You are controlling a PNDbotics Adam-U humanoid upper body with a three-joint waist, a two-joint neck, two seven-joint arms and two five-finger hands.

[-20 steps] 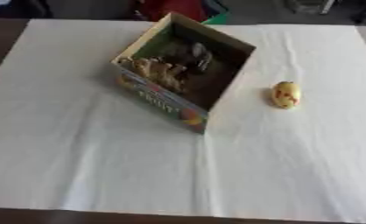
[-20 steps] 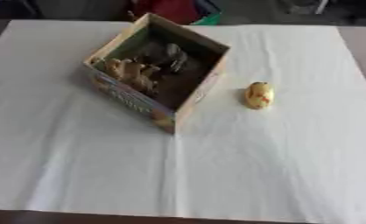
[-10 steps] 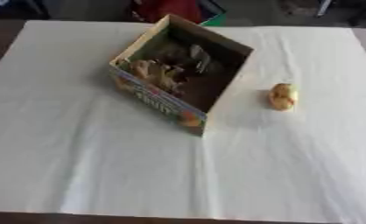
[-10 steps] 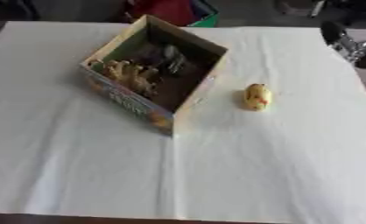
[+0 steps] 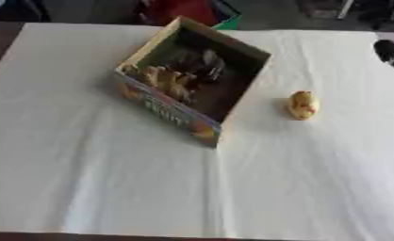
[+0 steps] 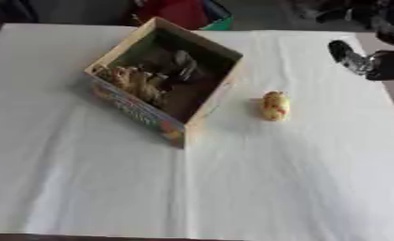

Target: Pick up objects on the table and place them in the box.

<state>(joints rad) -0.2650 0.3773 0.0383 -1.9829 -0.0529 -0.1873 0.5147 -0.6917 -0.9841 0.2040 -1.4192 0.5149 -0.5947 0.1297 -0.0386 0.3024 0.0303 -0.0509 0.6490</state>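
Note:
An open cardboard box (image 5: pixel 163 107) with a printed colourful front stands tilted at the upper middle of the white-covered table. Inside it lie several small toy figures (image 5: pixel 171 80), tan and dark. One small yellow rounded object (image 6: pixel 274 105) with a reddish mark lies on the cloth to the right of the box, apart from it. My right hand (image 6: pixel 348 55), black with silver parts, comes in from the upper right edge. It hovers above and to the right of the yellow object, holding nothing that I can see. My left hand shows in no view.
The white cloth (image 5: pixel 110 188) covers the table; its dark edge shows at the far left and along the bottom. Red and green things (image 5: pixel 192 12) stand beyond the far edge, behind the box.
My right hand has come in from the upper right edge and moved leftward and down over the cloth. The box and the yellow object have stayed put.

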